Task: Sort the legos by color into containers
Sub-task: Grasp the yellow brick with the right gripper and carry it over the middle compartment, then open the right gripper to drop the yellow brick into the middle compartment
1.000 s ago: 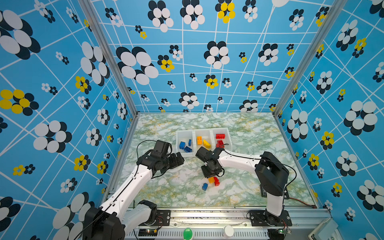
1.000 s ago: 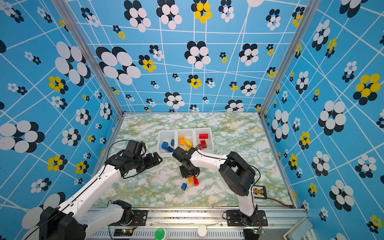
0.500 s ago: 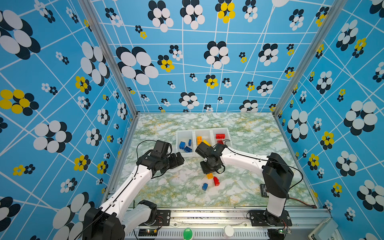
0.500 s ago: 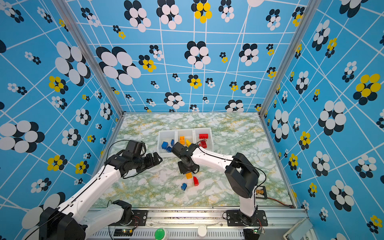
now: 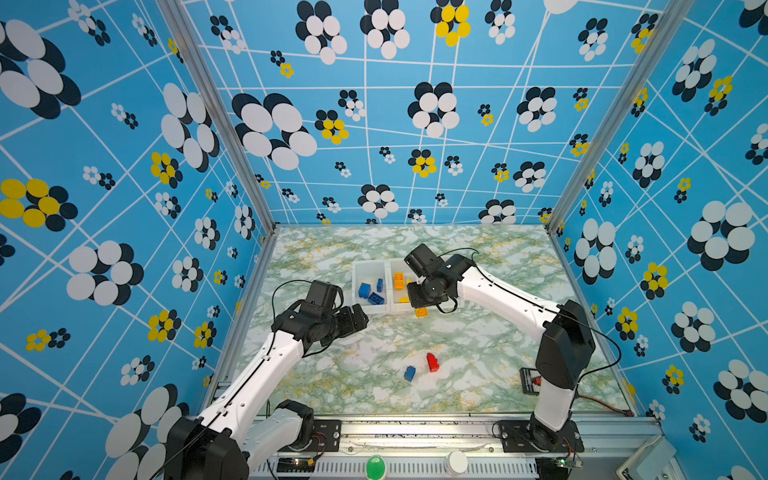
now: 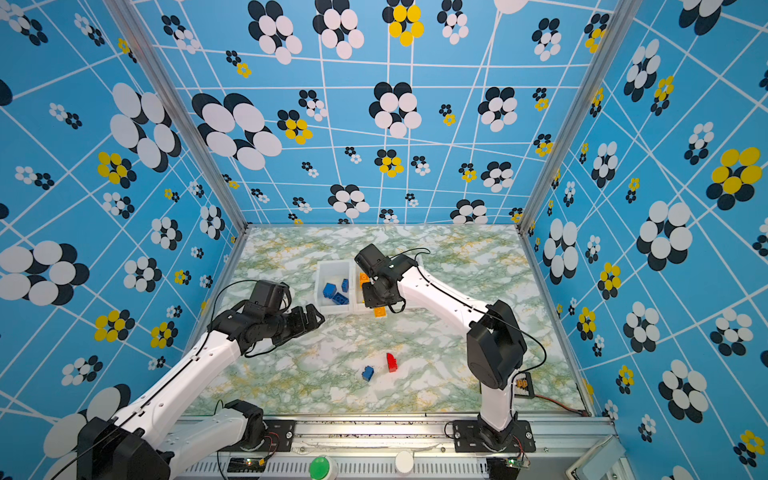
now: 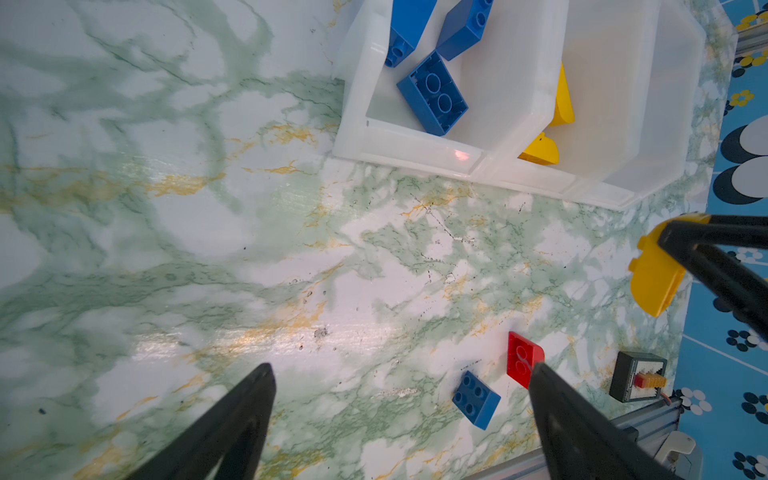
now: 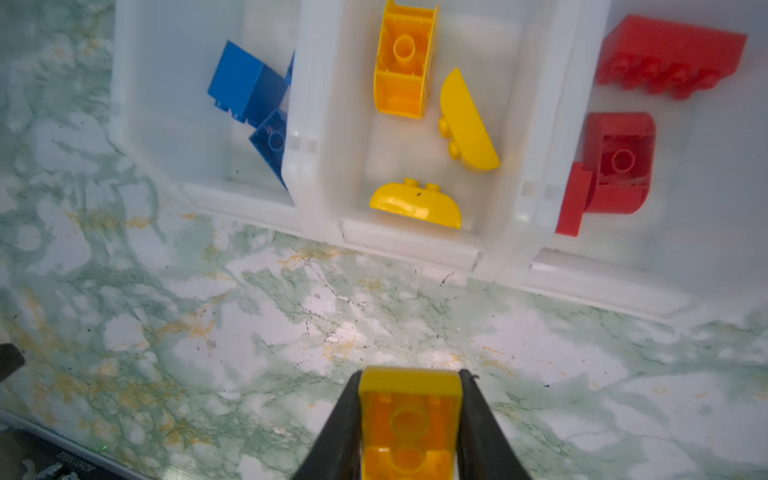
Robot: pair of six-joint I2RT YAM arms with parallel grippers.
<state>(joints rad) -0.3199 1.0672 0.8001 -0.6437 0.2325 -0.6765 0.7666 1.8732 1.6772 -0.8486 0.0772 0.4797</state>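
Right wrist: yellow brick (image 8: 409,424), hollow underside.

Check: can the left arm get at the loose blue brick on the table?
Probably yes. The left gripper is open and empty, the blue brick lies on bare table with only the red brick close beside it, and the right gripper holds a yellow brick over by the bins.

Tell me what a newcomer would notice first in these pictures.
The loud blue flowered walls around the marble table hit first. Then the right gripper, shut on a yellow brick just short of the white bins sorted blue, yellow, red. A red brick and blue brick lie loose near the table's front.
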